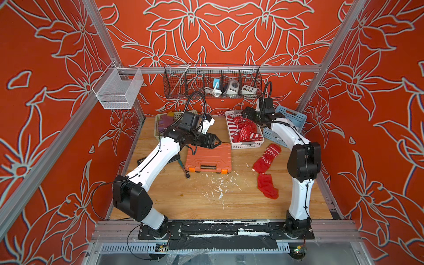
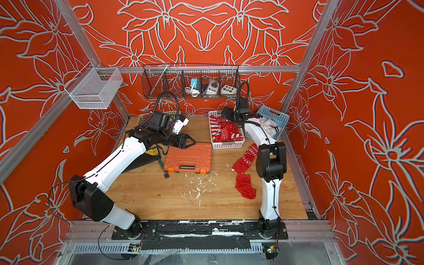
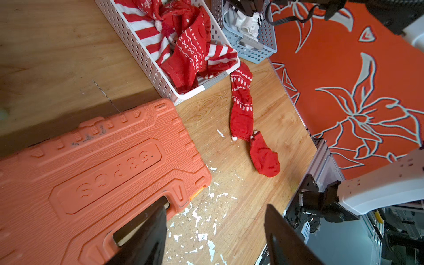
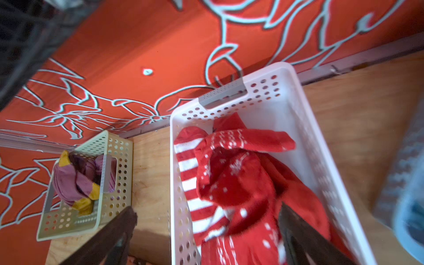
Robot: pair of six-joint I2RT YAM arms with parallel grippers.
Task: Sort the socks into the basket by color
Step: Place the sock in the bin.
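Right now the right gripper [image 4: 206, 213] hangs over the far end of the white basket [image 1: 246, 145]. Its fingers [image 4: 296, 229] are spread wide, with nothing caught between them. Under it lies a heap of red socks [image 4: 234, 174], some with white stripes and some with snowflake marks, all inside that basket at the far middle-right of the wooden table [image 1: 183, 197].

The left gripper [image 3: 215, 211] hovers above the far edge of the orange tool case [image 1: 208, 158], pointing right. Its jaws are partly spread and hold nothing.

Two more red socks lie loose on the table, near the right arm. The patterned sock [image 1: 267, 158] stretches from just beside the near right corner of the white basket toward the near side. The plain red sock [image 1: 267, 185] lies nearer still, and the two ends meet or almost meet; the left wrist view shows them touching at a small pompom.

Just right of the white basket stands a blue basket [image 1: 293, 115], with white socks [image 2: 268, 125] in it; the right arm crosses in front of it in both top views. At the far left sits a cream basket [image 4: 121, 160] holding purple socks [image 4: 73, 181] with mustard toes.
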